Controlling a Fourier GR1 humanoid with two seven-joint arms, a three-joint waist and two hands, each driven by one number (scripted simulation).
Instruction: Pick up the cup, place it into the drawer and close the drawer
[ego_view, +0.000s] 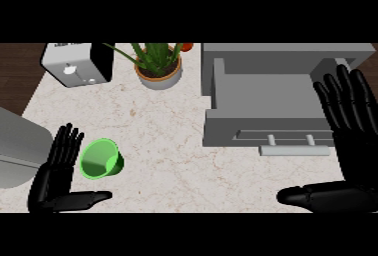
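Worktop: the pale marbled stone worktop (170, 150) is carrying everything here, with dark wood showing past its far corner.

Drawer: the grey box-shaped drawer (260, 122) is standing pulled open, its hollow facing up and looking bare, its front panel with a pale bar handle (293, 149) pointing toward the robot. I am taking this drawer as the landmark.

Right robot hand: the black right robot hand (343, 145) is lying flat over the drawer's right wall, fingers straight and spread, thumb sticking out toward the drawer front; it is grasping nothing.

Left robot hand: the black left robot hand (59, 172) is sitting well to the left of the drawer, fingers straight and released, thumb out, holding nothing. Its fingers are just beside the cup; whether they are touching it I cannot tell.

Cup: the small bright green plastic-looking cup (101, 158) is standing upright, well left of the drawer and nearer the robot than the drawer front, mouth facing up.

Handling: it is probably light and stiff, with a smooth, rather slippery wall, and liable to tip. Taking it across the body with thumb and fingers on opposite walls is looking safest.

Other things: a potted green plant (158, 65) and a white toaster (76, 65) are standing left of the drawer's far end.
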